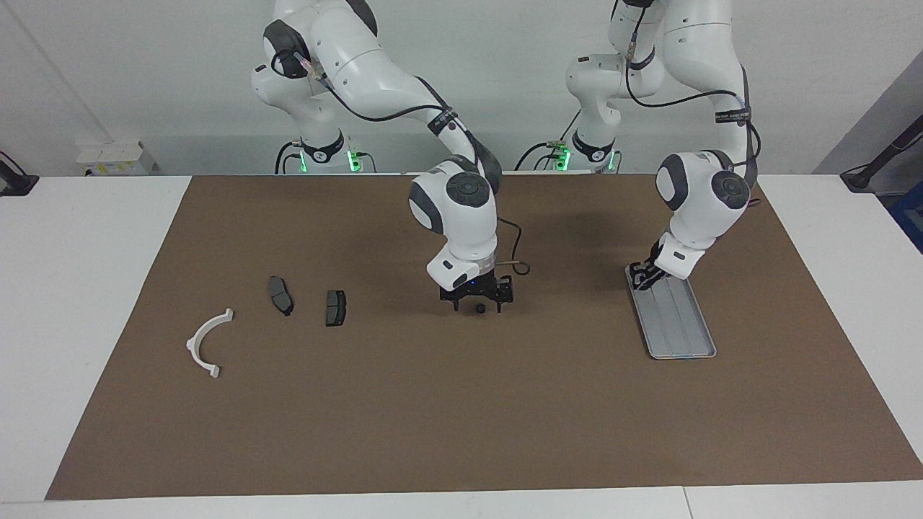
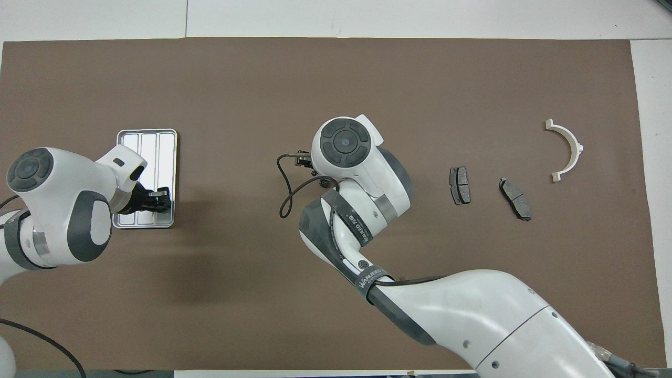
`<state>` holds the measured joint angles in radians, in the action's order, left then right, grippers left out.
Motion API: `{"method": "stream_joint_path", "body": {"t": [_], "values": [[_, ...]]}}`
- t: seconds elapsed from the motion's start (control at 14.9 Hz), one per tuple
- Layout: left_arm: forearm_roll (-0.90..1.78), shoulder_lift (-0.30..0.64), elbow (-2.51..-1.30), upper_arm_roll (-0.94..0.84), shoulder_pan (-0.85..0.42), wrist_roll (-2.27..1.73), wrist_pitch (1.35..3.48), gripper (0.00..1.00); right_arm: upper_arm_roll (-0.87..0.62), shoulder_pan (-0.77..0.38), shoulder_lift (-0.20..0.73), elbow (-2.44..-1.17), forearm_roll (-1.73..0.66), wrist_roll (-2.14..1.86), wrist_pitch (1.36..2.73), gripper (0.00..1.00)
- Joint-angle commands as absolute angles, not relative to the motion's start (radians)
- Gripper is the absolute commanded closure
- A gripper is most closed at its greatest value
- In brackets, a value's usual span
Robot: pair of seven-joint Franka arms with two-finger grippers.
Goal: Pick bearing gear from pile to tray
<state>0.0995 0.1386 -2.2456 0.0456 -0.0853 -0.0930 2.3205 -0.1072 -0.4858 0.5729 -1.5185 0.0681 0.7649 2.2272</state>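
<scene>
A small black round piece (image 1: pixel 480 308) lies on the brown mat mid-table, between the spread fingers of my right gripper (image 1: pixel 478 305), which is open and just above it. The overhead view shows the piece and part of the gripper beside the right wrist. The rest of the pile lies toward the right arm's end: two dark brake pads (image 1: pixel 280 295) (image 1: pixel 335 307) and a white half-ring bracket (image 1: pixel 195 340). The silver tray (image 1: pixel 681 328) lies toward the left arm's end. My left gripper (image 1: pixel 640 277) hangs low over the tray's end nearest the robots, also in the overhead view (image 2: pixel 157 202).
In the overhead view the tray (image 2: pixel 147 142), the brake pads (image 2: pixel 460 185) (image 2: pixel 515 198) and the bracket (image 2: pixel 577 147) lie apart on the mat (image 2: pixel 336 79). A black cable (image 2: pixel 283 194) loops off the right wrist.
</scene>
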Motion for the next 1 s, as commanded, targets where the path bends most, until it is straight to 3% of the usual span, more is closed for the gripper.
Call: {"method": "stream_joint_path", "body": {"t": [0.0,0.2,0.54,0.94], "values": [[0.104,0.143,-2.260,0.044,-0.077,-0.080,2.345,0.43,-0.118,-0.385,0.525,-1.502,0.081,0.625,2.197,0.02],[0.100,0.143,-2.252,0.044,-0.075,-0.080,2.333,0.32,-0.120,-0.252,0.486,-1.500,0.080,0.383,2.180,0.02],[0.100,0.146,-2.145,0.046,-0.072,-0.081,2.222,0.31,-0.120,-0.049,0.398,-1.500,0.077,-0.012,2.051,0.02],[0.098,0.149,-2.071,0.040,-0.127,-0.236,2.195,0.31,-0.117,0.055,0.252,-1.511,0.078,-0.040,1.821,0.00]]}}
